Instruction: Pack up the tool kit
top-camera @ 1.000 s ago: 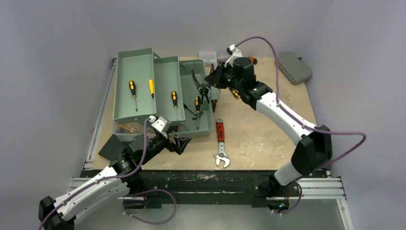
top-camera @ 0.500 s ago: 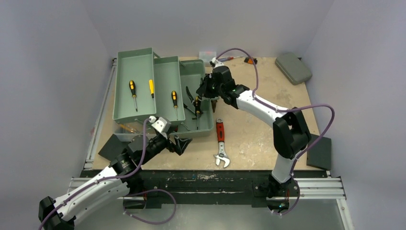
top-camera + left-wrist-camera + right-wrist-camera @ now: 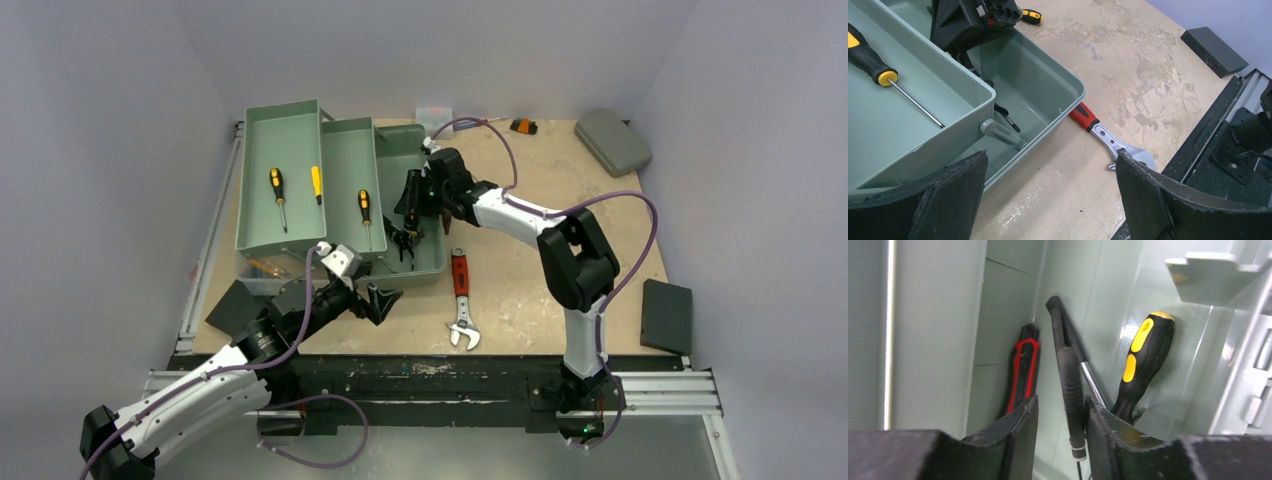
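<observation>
Left gripper (image 3: 1050, 200) hovers, jaws spread wide, beside the toolbox (image 3: 1040, 82). Right gripper (image 3: 1062, 435) straddles a black tool handle (image 3: 1070, 380); its jaws are opening.

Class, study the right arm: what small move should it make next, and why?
Probably keep opening the right gripper to release: its fingers are opening around the black-handled tool, already low inside the toolbox beside a red cutter and a yellow-black screwdriver.
</observation>
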You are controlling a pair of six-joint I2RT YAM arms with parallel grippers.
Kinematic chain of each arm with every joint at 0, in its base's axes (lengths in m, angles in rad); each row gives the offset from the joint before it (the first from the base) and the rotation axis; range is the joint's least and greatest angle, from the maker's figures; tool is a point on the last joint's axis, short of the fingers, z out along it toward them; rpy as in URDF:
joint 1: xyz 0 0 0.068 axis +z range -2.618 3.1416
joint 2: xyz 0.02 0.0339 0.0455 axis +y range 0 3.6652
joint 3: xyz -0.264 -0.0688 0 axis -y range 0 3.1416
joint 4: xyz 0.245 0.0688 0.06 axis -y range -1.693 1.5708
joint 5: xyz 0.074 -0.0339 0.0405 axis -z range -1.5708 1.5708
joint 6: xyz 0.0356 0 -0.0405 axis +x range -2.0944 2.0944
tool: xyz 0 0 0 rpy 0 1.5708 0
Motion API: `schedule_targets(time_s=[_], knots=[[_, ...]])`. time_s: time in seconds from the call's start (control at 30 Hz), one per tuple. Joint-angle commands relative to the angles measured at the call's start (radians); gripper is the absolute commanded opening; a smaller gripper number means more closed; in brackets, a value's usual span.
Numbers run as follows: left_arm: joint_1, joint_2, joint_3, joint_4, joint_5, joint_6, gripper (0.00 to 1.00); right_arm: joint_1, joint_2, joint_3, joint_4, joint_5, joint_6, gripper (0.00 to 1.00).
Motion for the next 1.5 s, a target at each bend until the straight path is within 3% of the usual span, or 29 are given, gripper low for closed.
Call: schedule_targets(time_s=[0.0, 0.13, 0.43, 0.6, 0.67, 0.8, 1.17, 1.47], knots=[[-0.004, 0.002, 0.002, 0.051, 0.007, 0.014, 0.95, 0.006, -0.067, 0.067, 0.017, -0.04, -0.017, 0.46], [-0.004, -0.002, 0.001, 0.049, 0.01, 0.014, 0.95, 0.005, -0.171, 0.061, -0.086, 0.04, -0.086, 0.57], [-0.004, -0.018, -0.001, 0.039, 0.007, 0.009, 0.95, -0.02, -0.377, 0.014, -0.265, 0.352, -0.238, 0.65], [-0.004, -0.024, -0.001, 0.037, 0.009, 0.008, 0.96, -0.146, -0.395, -0.025, -0.306, 0.343, -0.288, 0.66], [-0.004, -0.029, -0.001, 0.033, 0.009, 0.005, 0.96, -0.188, -0.399, -0.056, -0.295, 0.348, -0.31, 0.72], [-0.004, -0.032, 0.0, 0.033, 0.019, 0.002, 0.97, -0.216, -0.357, -0.081, -0.273, 0.412, -0.365, 0.81], [-0.004, 0.012, -0.001, 0.064, 0.029, 0.011, 0.97, -0.255, -0.022, 0.023, -0.228, 0.467, -0.406, 0.75], [-0.004, 0.053, 0.001, 0.089, 0.051, 0.023, 0.97, -0.345, 0.04, 0.033, -0.16, 0.377, -0.371, 0.8]])
